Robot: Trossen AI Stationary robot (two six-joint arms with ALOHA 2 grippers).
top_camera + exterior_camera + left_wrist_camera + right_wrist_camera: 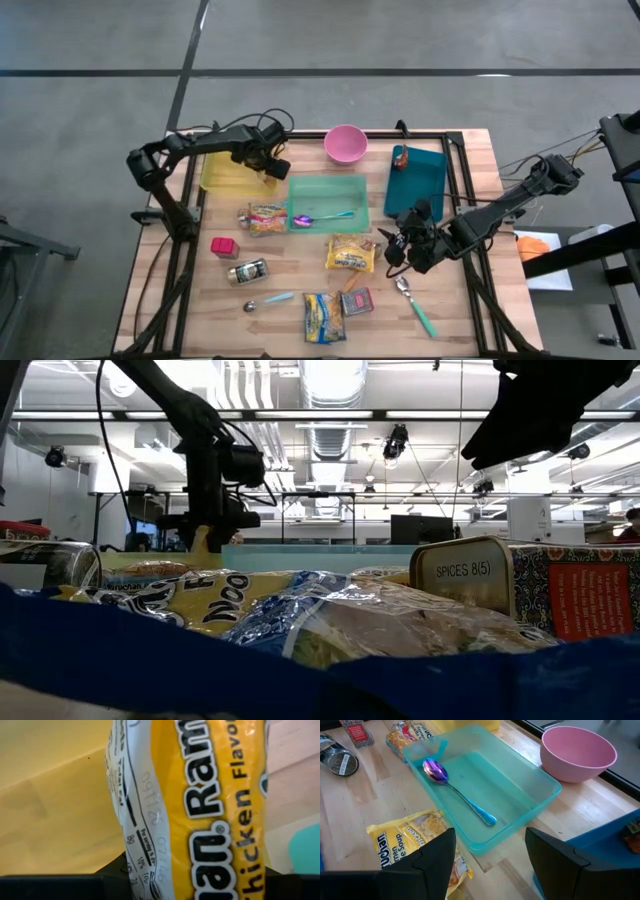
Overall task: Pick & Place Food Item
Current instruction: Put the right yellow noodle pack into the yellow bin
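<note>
So the left gripper (pixel 272 168) is clamped on a yellow ramen packet (pixel 200 810), chicken flavor by the print. In its wrist view the packet hangs upright between the 2 dark fingers (pixel 60 887) and fills most of the shot. The gripper sits over the near corner of the yellow bin (pixel 228 176), right by the edge it shares with the teal bin (pixel 328 203), so the packet is up in the air over that corner, not down on anything. From the low view you can see the packet's pale end (pixel 203 540) dangling under the gripper.

Just beside that gripper, the teal bin holds 1 spoon (pixel 457 792) with a purple bowl and blue handle. A bit past it sits the pink bowl (pixel 346 144), and the blue tray (pixel 415 181) is farther off with a small red item (pixel 400 157) at its corner.

The right gripper (pixel 396 246) is over on the other side of the teal bin, hovering well above the desk (pixel 290 270) with its fingers (pixel 432 852) partway apart and nothing between them. Right next to it is a yellow soup packet (pixel 351 253), and a teal-handled spoon (pixel 415 303) lies just in front of it.

Further out: another noodle pack (pixel 266 218), a red box (pixel 224 247), a can (pixel 248 272), 1 more spoon (pixel 268 301), a noodle bag (pixel 324 316) and a spice tin (pixel 357 301).
</note>
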